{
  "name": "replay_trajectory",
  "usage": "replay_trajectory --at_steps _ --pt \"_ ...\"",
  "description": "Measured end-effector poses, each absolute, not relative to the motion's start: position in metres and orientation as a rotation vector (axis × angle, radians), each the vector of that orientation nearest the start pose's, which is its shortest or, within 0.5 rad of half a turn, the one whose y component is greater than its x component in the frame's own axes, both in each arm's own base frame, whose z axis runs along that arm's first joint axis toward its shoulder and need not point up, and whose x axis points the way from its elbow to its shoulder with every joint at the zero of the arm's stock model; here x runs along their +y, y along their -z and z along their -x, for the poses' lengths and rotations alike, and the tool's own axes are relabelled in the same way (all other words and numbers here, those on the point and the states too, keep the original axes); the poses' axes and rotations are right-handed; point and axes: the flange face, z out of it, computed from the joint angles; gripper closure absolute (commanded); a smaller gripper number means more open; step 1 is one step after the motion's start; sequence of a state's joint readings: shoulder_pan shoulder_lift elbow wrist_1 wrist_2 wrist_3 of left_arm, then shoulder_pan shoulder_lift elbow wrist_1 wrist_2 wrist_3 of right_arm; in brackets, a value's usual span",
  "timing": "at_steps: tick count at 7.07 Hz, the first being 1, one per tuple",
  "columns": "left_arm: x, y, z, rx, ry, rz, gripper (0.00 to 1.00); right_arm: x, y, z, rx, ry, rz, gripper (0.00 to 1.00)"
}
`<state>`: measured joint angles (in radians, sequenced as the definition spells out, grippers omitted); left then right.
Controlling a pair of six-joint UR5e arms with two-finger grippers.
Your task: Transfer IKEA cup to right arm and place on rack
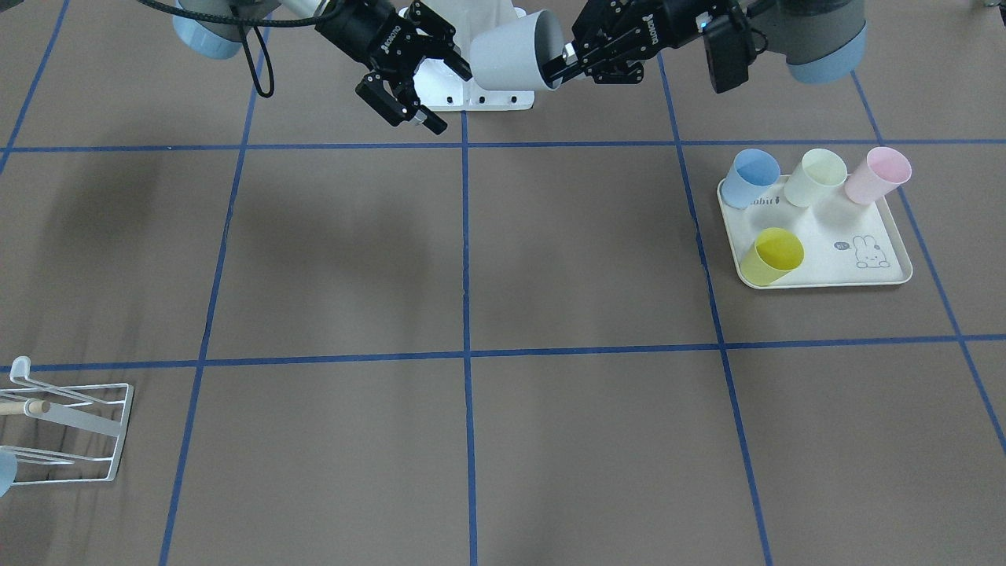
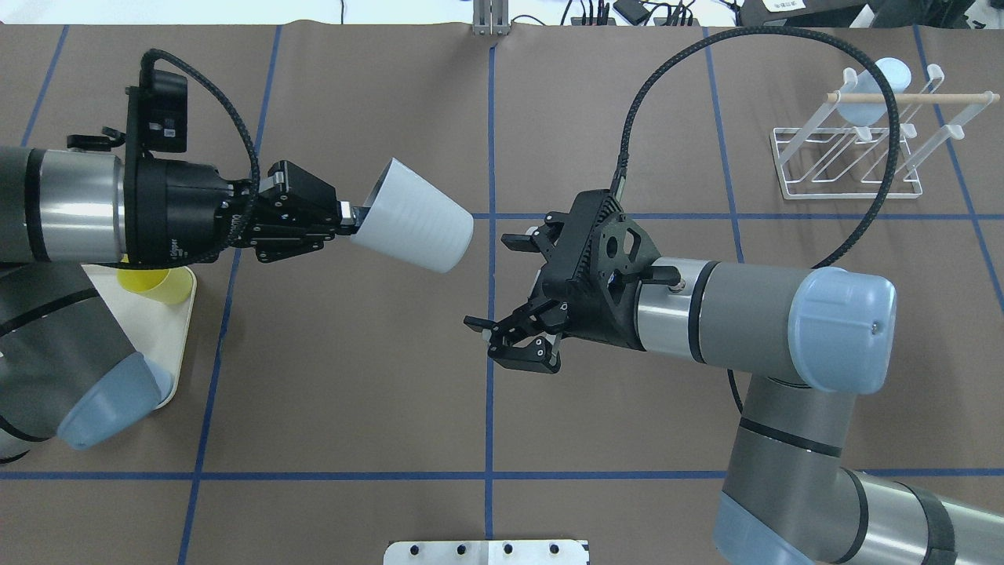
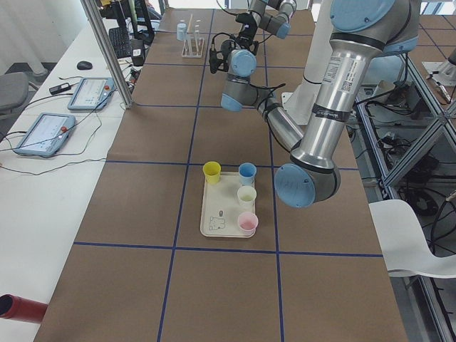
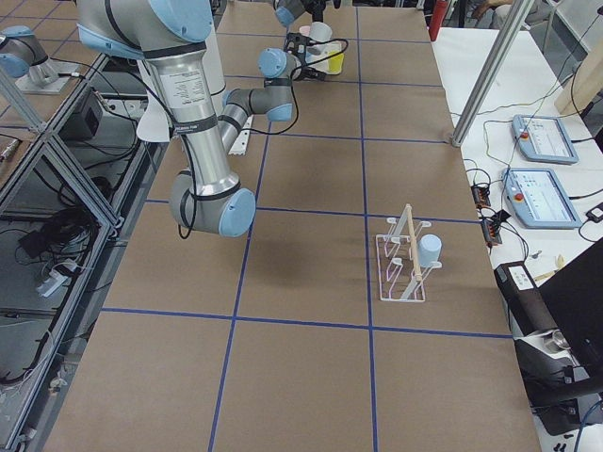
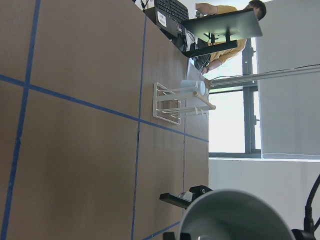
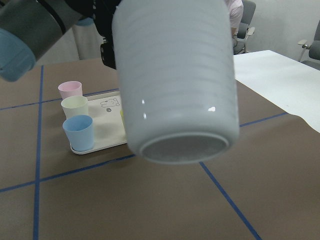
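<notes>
overhead exterior: left end effector [image 2: 354,224] clasps cup [image 2: 416,227]

Brown, blue-gridded tabletop [image 1: 581,259], white side desk [image 3: 35,214] alongside, bright window [image 5: 227,130] beyond, perhaps an office chair [image 6: 245,25].

An open gap of air lies between the base of the white ribbed plastic cup [image 2: 413,227] and the spread fingers of the black right gripper [image 2: 498,284], above the brown table [image 2: 353,377]. On the white wire rack [image 2: 941,98] with its wooden dowel, a light-blue cup [image 2: 871,94] takes one prong and the others stand bare. In the overhead view a thick black ribbed cable [image 2: 894,149] loops across the rack.
</notes>
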<state>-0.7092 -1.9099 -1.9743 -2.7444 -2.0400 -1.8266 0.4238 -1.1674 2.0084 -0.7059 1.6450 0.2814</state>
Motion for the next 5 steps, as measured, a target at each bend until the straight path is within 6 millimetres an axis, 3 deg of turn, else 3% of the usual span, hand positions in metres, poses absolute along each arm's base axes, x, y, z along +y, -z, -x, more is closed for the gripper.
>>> replay_trajectory --at_steps 5 --pt "-0.371 -0.174 -0.339 1.885 0.245 -0.102 1.00 -0.322 -0.141 0.415 -1.215 0.696 -1.299 0.00"
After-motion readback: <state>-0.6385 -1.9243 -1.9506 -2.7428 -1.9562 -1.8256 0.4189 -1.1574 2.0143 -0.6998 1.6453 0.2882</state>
